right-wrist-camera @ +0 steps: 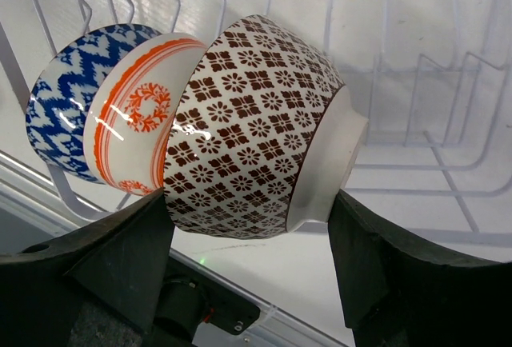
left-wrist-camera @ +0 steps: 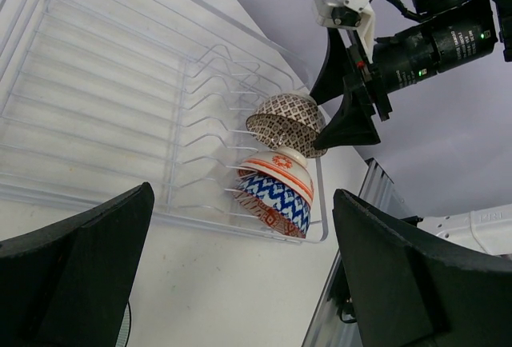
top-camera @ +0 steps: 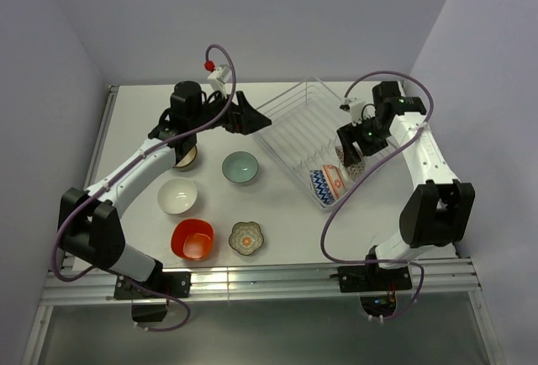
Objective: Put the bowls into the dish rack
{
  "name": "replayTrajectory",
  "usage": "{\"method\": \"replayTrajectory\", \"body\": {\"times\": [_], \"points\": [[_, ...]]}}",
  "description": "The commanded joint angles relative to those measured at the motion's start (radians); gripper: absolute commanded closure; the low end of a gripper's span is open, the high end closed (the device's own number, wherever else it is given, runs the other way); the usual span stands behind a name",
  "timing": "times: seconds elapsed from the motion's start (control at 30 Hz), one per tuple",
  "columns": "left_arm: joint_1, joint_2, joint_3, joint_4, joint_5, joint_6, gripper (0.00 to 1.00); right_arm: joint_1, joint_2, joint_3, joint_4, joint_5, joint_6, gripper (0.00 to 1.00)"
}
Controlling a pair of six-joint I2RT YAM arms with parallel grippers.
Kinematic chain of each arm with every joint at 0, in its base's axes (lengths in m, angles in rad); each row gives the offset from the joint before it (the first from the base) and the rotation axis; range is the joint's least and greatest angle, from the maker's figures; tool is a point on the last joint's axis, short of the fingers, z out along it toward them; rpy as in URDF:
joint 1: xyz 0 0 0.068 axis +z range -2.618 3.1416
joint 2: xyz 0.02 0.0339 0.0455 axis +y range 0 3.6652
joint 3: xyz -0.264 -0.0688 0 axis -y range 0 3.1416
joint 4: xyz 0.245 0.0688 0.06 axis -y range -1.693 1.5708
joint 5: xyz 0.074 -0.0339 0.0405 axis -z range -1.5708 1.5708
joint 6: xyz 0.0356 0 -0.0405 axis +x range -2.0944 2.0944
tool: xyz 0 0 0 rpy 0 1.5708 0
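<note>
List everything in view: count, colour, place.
dish rack: one, silver-white, far right
blue zigzag bowl: one, blue-white, racked, near end
patterned orange bowl: one, white-orange, racked beside it
grey-brown bowl: one, brown-patterned, against the orange one
teal bowl: one, pale teal, table centre
white bowl: one, white, left of centre
orange-red bowl: one, orange-red, near left
flower-shaped bowl: one, patterned, near centre
hidden bowl: one, colour unclear, under left arm
table: one, white
left gripper: open, empty, beside rack
right gripper: shut on grey-brown bowl
</note>
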Motion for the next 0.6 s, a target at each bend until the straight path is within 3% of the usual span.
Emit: {"method": "replayTrajectory", "body": {"times": [0.0,0.13,0.27,0.3,0.5,0.57], "points": [[0.005,0.009,0.045,0.015,-0.014,0.02,0.01,0.034,0.012,0.007,0.054,0.009,-0.001,1.0],[0.003,0.025,0.054,0.013,-0.022,0.024,0.0,0.053,0.027,-0.003,0.067,0.016,0.012,0.99],[0.003,0.035,0.066,0.007,-0.028,0.035,0.0,0.063,0.044,-0.007,0.059,0.014,0.029,0.85],[0.005,0.037,0.068,0.005,-0.03,0.037,0.01,0.064,0.052,-0.006,0.054,0.014,0.029,0.78],[0.014,0.043,0.064,0.008,-0.034,0.032,0.0,0.063,0.079,-0.006,0.042,0.026,0.05,0.71],[0.017,0.043,0.066,0.007,-0.041,0.034,0.01,0.063,0.082,-0.001,0.041,0.022,0.062,0.63]]}}
